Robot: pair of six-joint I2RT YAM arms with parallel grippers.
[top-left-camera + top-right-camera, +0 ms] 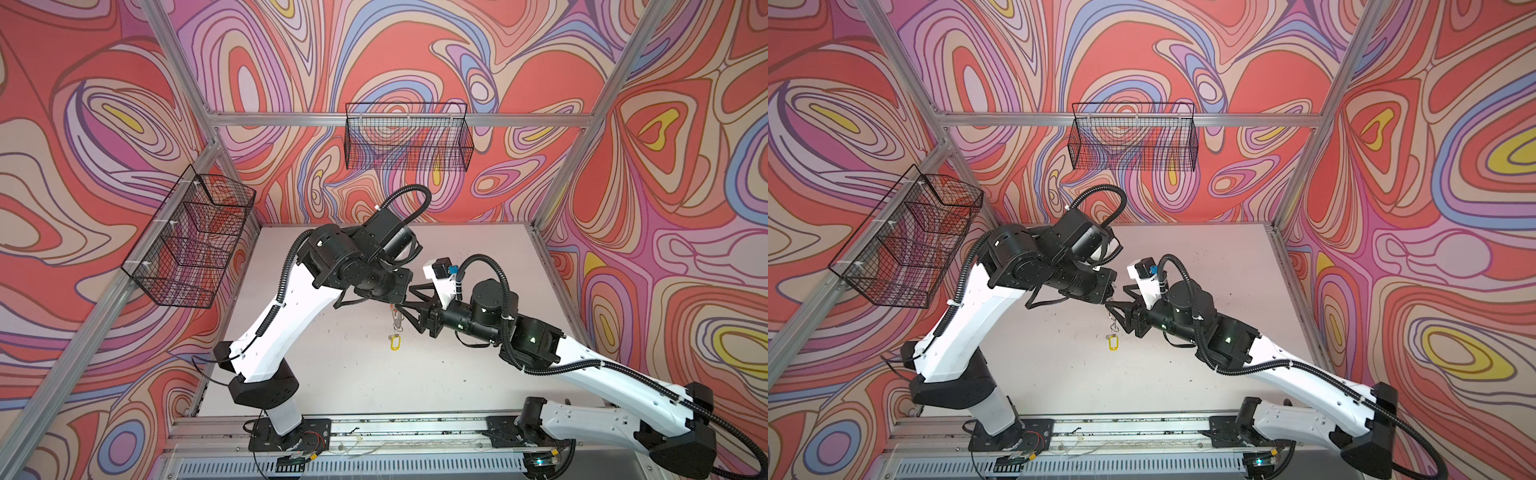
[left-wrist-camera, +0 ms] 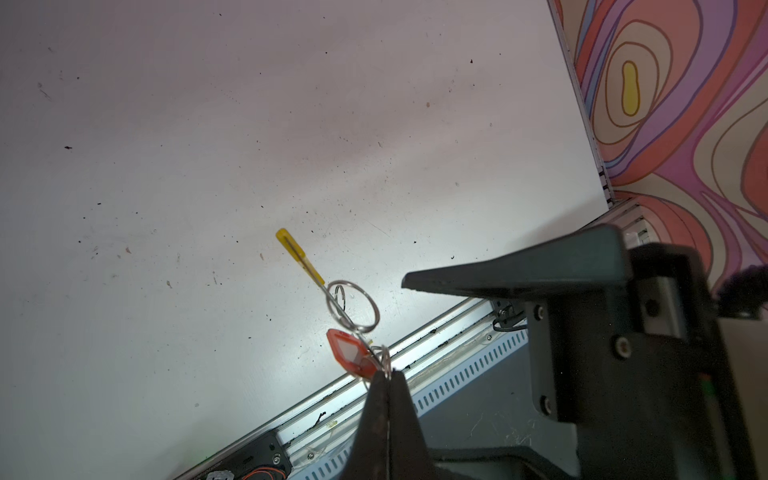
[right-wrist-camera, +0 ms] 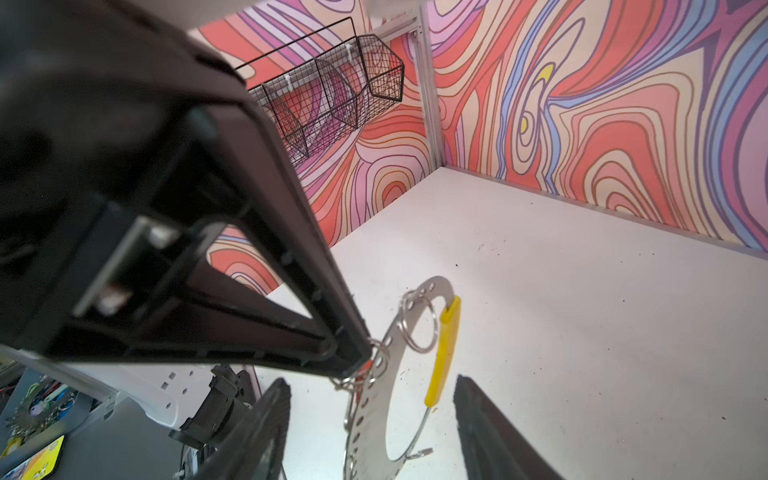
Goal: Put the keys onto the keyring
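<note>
The keyring (image 3: 374, 415), a flat grey holed ring with a yellow arc (image 3: 444, 353) and wire split rings, hangs above the table. My left gripper (image 2: 388, 374) is shut on a small wire ring at its rim, right beside a red tag (image 2: 347, 353). In both top views a yellow tag (image 1: 394, 343) (image 1: 1113, 343) dangles lowest. I cannot make out the key blades. My right gripper (image 3: 370, 380) is open, with its fingers on either side of the keyring and touching nothing. A narrow yellow piece (image 2: 297, 253) and a split ring (image 2: 353, 307) show in the left wrist view.
The white table (image 1: 478, 365) lies below. A black wire basket (image 1: 191, 237) hangs on the left wall and another (image 1: 409, 137) on the back rail. An aluminium rail (image 1: 415, 428) runs along the front edge. The two wrists are close together mid-table.
</note>
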